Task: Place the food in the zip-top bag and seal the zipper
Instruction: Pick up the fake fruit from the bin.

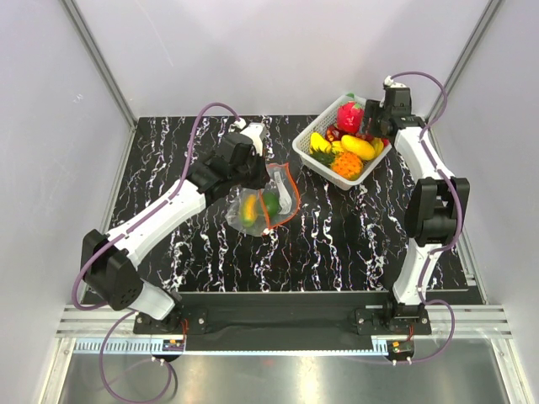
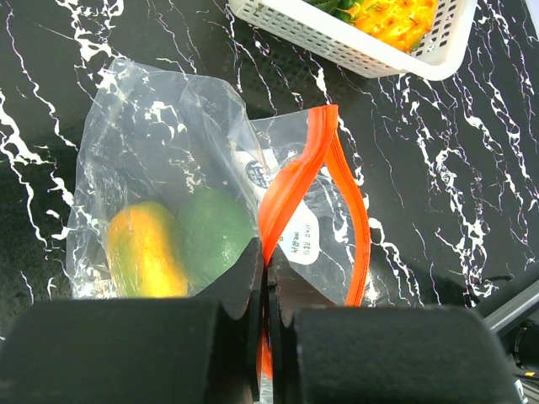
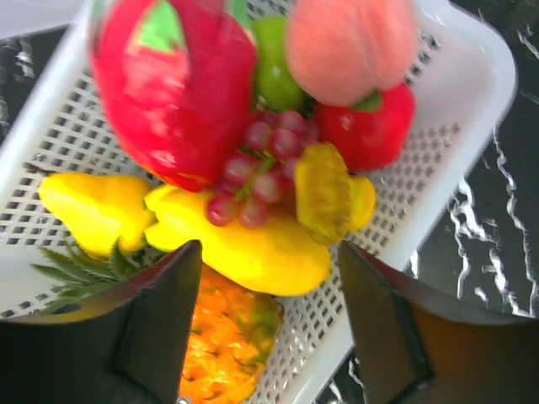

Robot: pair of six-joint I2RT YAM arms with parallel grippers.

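Note:
The zip-top bag lies on the black marbled table left of centre, its mouth gaping. A yellow-orange fruit and a green fruit sit inside it. My left gripper is shut on the near end of the red-orange zipper. My right gripper hangs open over the rest of the food in the basket. Its fingers straddle a yellow mango without touching it. Around it lie an orange pineapple, purple grapes, a red dragon fruit and a pink peach.
The white slotted basket stands at the back right, its corner close to the bag's mouth. A yellow pear, a red pepper and a green fruit also lie in it. White walls enclose the table.

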